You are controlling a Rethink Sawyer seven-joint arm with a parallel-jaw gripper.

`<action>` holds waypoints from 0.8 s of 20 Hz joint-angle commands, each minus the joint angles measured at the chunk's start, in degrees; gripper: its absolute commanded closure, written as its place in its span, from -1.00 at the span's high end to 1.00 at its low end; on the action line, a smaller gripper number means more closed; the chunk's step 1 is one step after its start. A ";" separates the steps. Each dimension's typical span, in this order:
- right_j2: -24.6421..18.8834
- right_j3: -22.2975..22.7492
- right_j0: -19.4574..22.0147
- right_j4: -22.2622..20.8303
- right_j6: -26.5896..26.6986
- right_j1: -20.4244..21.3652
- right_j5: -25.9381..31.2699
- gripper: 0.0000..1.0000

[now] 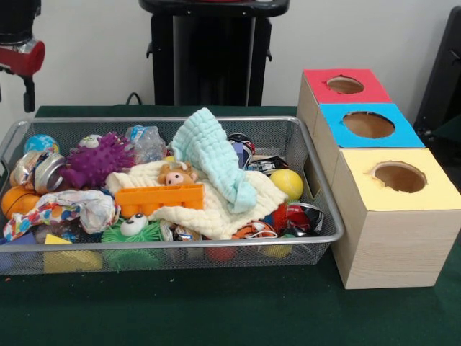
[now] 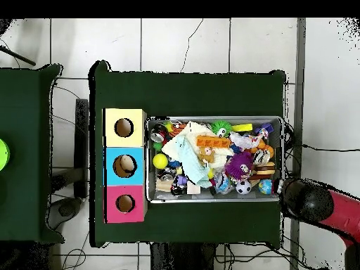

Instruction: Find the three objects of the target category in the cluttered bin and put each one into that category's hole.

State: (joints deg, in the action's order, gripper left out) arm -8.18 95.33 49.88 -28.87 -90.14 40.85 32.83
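The silver wire mesh bin (image 1: 180, 120) stands on the green table, full of toys; it also shows in the overhead view (image 2: 211, 120). A crumpled white wrapper with red, blue, orange and yellow blotches (image 1: 65, 209) lies at its front left corner, also seen from overhead (image 2: 247, 140). A clear crinkly wrapper (image 1: 148, 141) lies at the back, and a silvery one (image 1: 32, 170) at the far left. The gripper (image 1: 27, 90) hangs at the picture's top left, outside the bin and holding nothing I can see. The red arm (image 2: 309, 200) shows beside the bin's corner.
Three wooden boxes with holes stand right of the bin: red (image 1: 346, 85), blue (image 1: 369, 124), yellow (image 1: 398, 176). In the bin lie a mint cloth (image 1: 212, 155), a cream cloth (image 1: 216, 209), a purple spiky ball (image 1: 97, 160), an orange block (image 1: 160, 200) and a yellow ball (image 1: 287, 184).
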 commanded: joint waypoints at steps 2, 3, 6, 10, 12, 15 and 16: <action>-0.89 -10.17 -4.66 3.36 -4.76 -3.86 10.45 1.00; -0.66 -11.55 -5.36 3.54 -5.27 -4.70 10.92 1.00; -0.13 -15.04 -7.13 4.05 -7.10 -7.28 10.85 1.00; 1.85 -19.07 -10.26 3.57 -10.43 -10.90 9.91 1.00; 3.26 -21.34 -12.10 3.30 -12.30 -12.94 9.92 1.00; 4.85 -23.41 -14.13 4.00 -14.43 -15.17 8.86 1.00; 5.37 -24.26 -14.87 4.29 -15.02 -15.84 8.75 1.00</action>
State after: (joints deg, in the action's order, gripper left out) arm -4.86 77.41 37.83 -26.58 -90.17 31.68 37.43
